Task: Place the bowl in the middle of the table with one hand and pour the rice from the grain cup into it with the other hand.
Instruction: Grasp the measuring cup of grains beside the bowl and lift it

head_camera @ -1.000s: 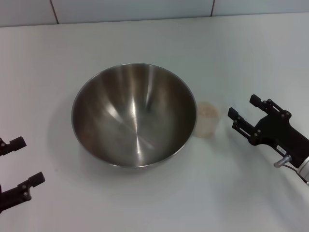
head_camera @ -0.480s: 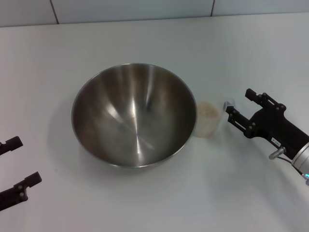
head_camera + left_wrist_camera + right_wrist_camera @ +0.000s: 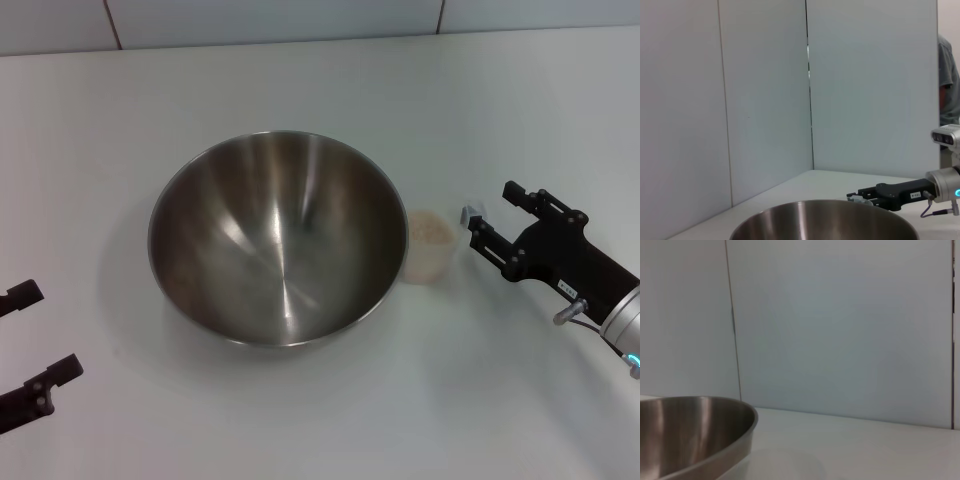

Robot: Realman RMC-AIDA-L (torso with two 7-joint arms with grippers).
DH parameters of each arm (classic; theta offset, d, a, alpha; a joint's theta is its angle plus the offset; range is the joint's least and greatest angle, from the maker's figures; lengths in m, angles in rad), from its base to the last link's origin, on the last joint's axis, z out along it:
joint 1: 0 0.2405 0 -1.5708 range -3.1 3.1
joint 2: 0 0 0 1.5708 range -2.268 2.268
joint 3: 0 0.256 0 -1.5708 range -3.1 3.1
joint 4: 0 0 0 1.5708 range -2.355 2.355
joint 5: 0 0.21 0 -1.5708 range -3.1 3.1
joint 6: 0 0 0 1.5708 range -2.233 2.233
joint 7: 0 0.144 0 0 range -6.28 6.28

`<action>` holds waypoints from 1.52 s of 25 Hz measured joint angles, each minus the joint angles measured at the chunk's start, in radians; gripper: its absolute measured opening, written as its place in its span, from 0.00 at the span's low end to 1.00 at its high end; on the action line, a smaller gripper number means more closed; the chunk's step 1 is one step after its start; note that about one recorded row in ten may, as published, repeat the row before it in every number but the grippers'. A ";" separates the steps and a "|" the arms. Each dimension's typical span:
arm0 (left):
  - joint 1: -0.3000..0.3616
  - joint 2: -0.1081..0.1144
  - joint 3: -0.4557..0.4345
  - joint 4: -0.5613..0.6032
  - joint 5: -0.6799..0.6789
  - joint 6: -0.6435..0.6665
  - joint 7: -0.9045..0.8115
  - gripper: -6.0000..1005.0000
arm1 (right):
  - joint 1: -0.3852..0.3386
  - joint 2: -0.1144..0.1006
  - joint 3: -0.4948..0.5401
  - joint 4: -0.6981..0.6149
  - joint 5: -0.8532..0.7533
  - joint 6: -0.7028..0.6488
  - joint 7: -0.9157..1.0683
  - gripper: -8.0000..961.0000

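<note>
The worktop [image 3: 300,70] carries the bowl [image 3: 278,236] near its middle, mouth up and empty, so the placing seems done and it waits to receive. Just off the right claw [image 3: 487,221], between it and the bowl, stands the grain cup [image 3: 431,247], upright, its long axis vertical, rice [image 3: 431,229] heaped inside. That claw is spread wide, holding nothing, aimed at the cup, likely to straddle it. The left claw [image 3: 28,345], also released, sits well away.
</note>
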 joint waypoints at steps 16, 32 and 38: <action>0.008 -0.001 -0.024 0.010 0.000 0.009 -0.003 0.79 | 0.041 0.000 -0.003 0.016 -0.003 0.020 -0.001 0.26; 0.009 -0.006 -0.028 0.010 0.000 0.010 -0.002 0.79 | 0.033 -0.002 0.024 0.021 -0.001 -0.007 -0.003 0.03; 0.011 -0.007 -0.028 0.010 0.001 0.010 -0.001 0.79 | 0.018 -0.003 0.043 0.016 0.000 -0.030 -0.003 0.03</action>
